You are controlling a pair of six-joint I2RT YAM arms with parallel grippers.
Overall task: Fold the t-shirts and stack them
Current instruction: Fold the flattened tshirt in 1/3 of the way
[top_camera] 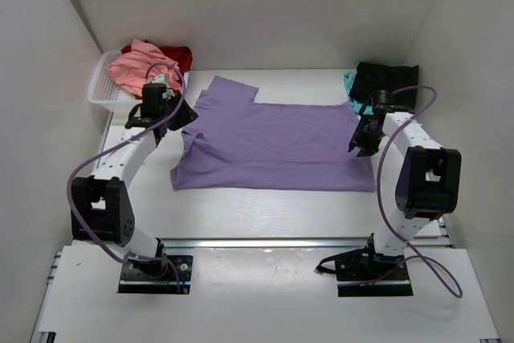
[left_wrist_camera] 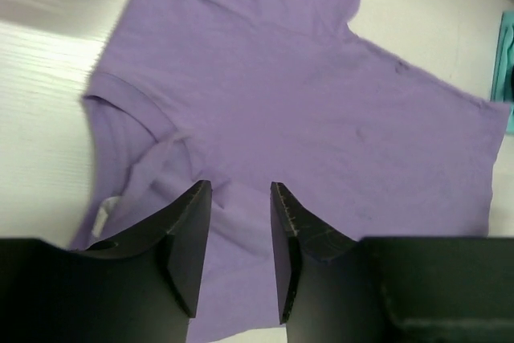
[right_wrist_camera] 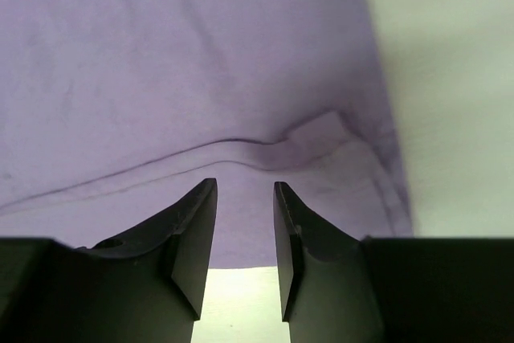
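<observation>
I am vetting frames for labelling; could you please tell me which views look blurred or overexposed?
Top external: sharp and evenly lit, the lavender t-shirt crisp. Left wrist: the table smeared and glaring at the left. Right wrist: cloth slightly soft; the table behind the right end effector blown out.

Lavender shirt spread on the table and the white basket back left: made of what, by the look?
Lavender short-sleeved t-shirt: soft knit cloth, likely cotton or a blend, matte; it lies limp with fine creases and a stitched hem. White mesh basket: looks like moulded plastic, smooth; rigid rim, perforated wall, though small in view.
</observation>
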